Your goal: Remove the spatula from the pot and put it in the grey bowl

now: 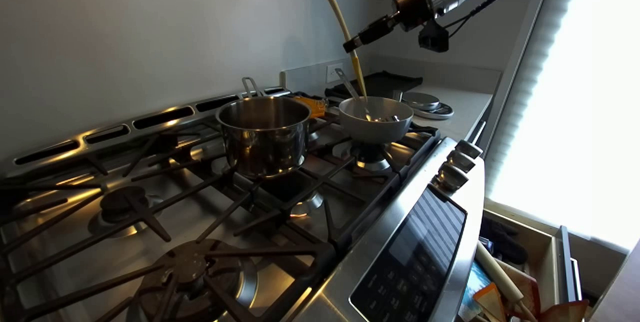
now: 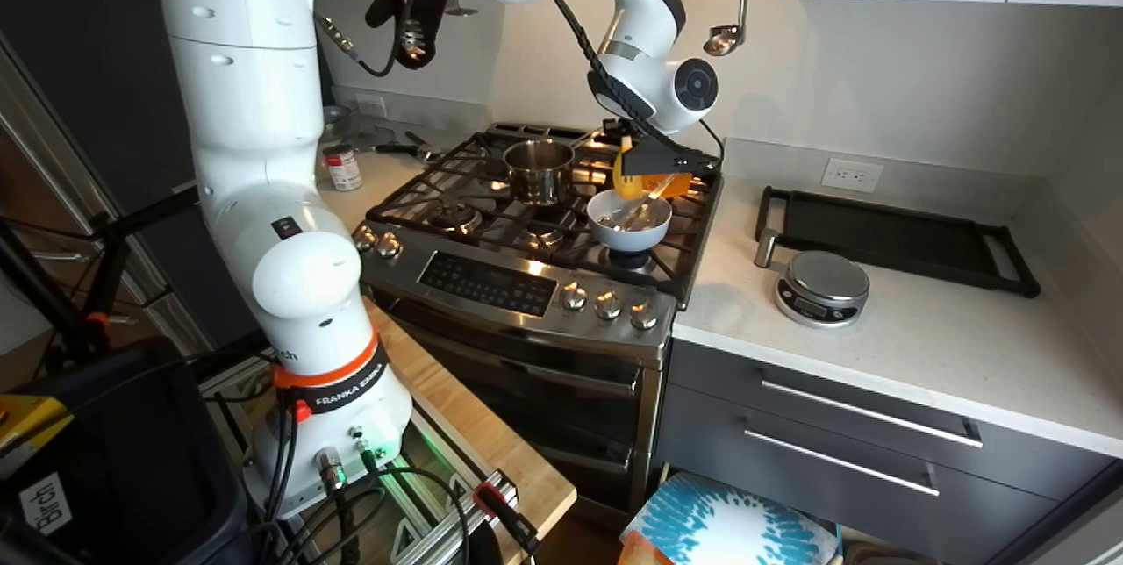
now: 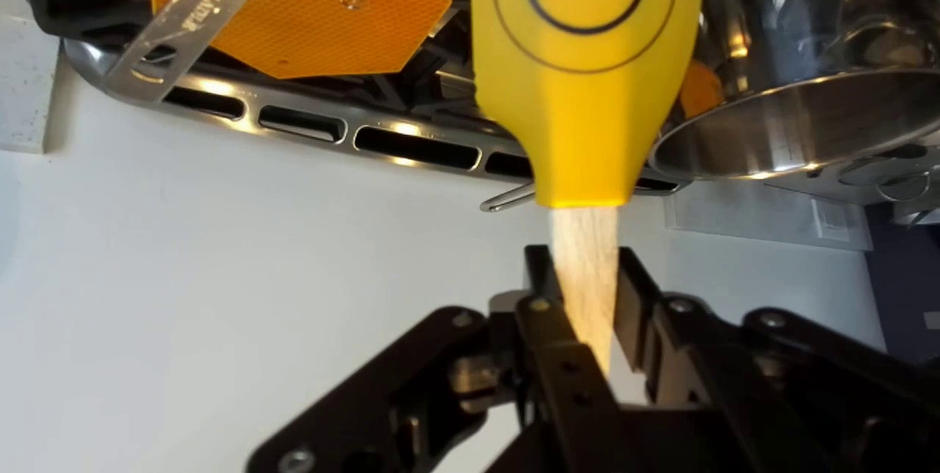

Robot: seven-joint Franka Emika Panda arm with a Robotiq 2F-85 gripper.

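Observation:
The spatula (image 1: 335, 4) has a light wood handle and a yellow smiley-face head (image 3: 587, 91). My gripper (image 1: 351, 44) is shut on its wood handle just above the head, also in the wrist view (image 3: 585, 267). The spatula hangs nearly upright, head down, at the grey bowl (image 1: 372, 129); the head also shows in an exterior view (image 2: 627, 183). Its lower tip is at the bowl's far rim; I cannot tell whether it touches. The steel pot (image 1: 265, 149) stands on the stove beside the bowl, also in an exterior view (image 2: 535, 183) and the wrist view (image 3: 800, 113).
A metal spoon (image 1: 347, 82) leans in the bowl, its handle sticking up. An orange trivet (image 3: 316, 25) lies behind the bowl. A ladle (image 2: 724, 39) hangs on the wall. A kitchen scale (image 2: 825, 284) and black tray (image 2: 886, 232) are on the counter.

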